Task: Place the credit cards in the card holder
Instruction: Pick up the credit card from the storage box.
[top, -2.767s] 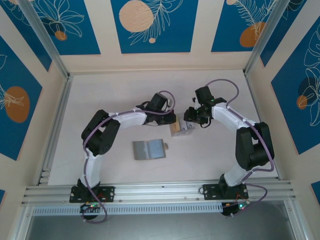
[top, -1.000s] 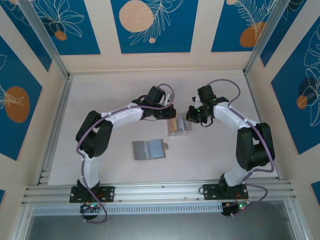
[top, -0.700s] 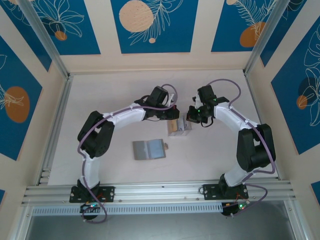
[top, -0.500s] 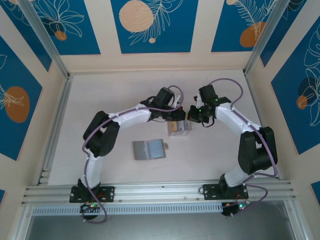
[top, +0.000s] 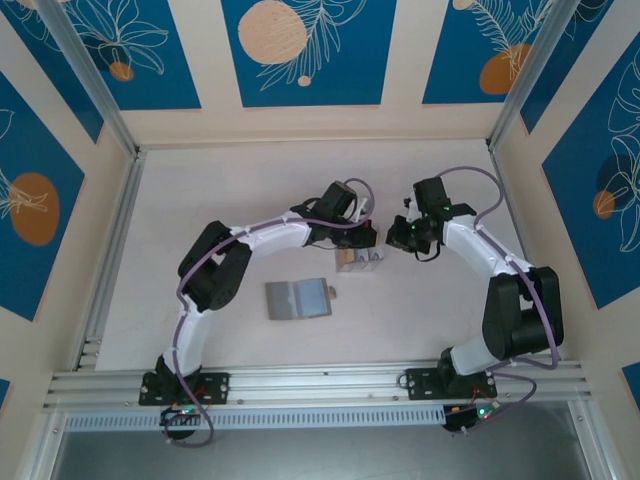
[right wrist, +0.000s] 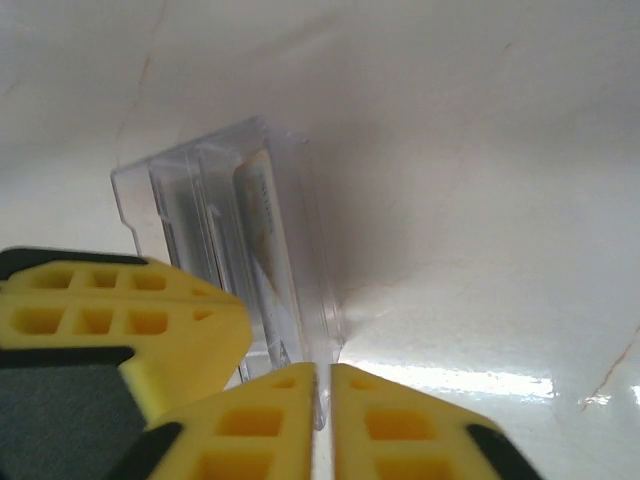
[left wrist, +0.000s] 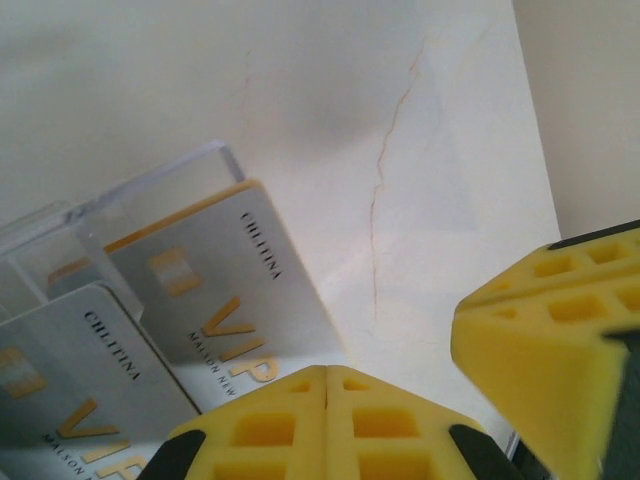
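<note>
Near the middle of the table (top: 200,220), shows glossy whitish-grey credit cards (left wrist: 215,310) with gold lettering standing in a clear hard plastic box (right wrist: 200,190), the flat dull-grey card holder (top: 298,298) open apart, and left gripper (left wrist: 325,385) and right gripper (right wrist: 322,395) with gridded yellow pads closed.

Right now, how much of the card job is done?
Done: nothing yet; the card holder lies open on the table, no card showing in it. In hand: the shut left fingers and right fingers are at the clear box holding the VIP cards. Left: moving every card into the holder.
</note>
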Available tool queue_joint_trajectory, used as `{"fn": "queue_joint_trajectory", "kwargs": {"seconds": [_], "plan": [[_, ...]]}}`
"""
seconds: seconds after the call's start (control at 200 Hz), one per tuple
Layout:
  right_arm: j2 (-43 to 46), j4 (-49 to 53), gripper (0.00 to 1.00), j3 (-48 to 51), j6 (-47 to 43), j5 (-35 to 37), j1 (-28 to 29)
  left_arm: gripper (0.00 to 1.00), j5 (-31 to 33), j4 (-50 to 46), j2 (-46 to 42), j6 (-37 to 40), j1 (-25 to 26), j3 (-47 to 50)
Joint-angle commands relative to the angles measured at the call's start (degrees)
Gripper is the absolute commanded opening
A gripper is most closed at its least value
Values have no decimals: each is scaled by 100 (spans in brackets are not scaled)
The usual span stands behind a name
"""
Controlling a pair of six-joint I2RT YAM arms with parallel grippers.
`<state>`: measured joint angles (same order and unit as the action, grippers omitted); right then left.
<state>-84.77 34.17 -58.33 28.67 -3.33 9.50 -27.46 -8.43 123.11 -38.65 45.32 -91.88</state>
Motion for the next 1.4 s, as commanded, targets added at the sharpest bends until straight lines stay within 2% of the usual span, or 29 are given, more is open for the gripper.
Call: {"fn": "queue_joint_trajectory", "kwargs": {"seconds": [0.0,0.235,0.65,1.035,1.16,1.396], "plan": [[21,-161,7,154,148,-250,-153,3,-72,-1,140,-31,77,-215],[-322,-354,5,264,174,-293,-208,3,180,-325,227,118,130,-377],[-630,-520,6,304,218,-438,-159,2,660,-928,292,415,234,-559],[-669,-484,6,258,258,-341,-75,3,540,-821,398,374,303,-693],[-584,-441,11,260,254,-283,-73,3,507,-769,400,342,312,-726],[-628,-451,11,242,254,-326,-81,3,419,-639,439,223,320,-789]]}}
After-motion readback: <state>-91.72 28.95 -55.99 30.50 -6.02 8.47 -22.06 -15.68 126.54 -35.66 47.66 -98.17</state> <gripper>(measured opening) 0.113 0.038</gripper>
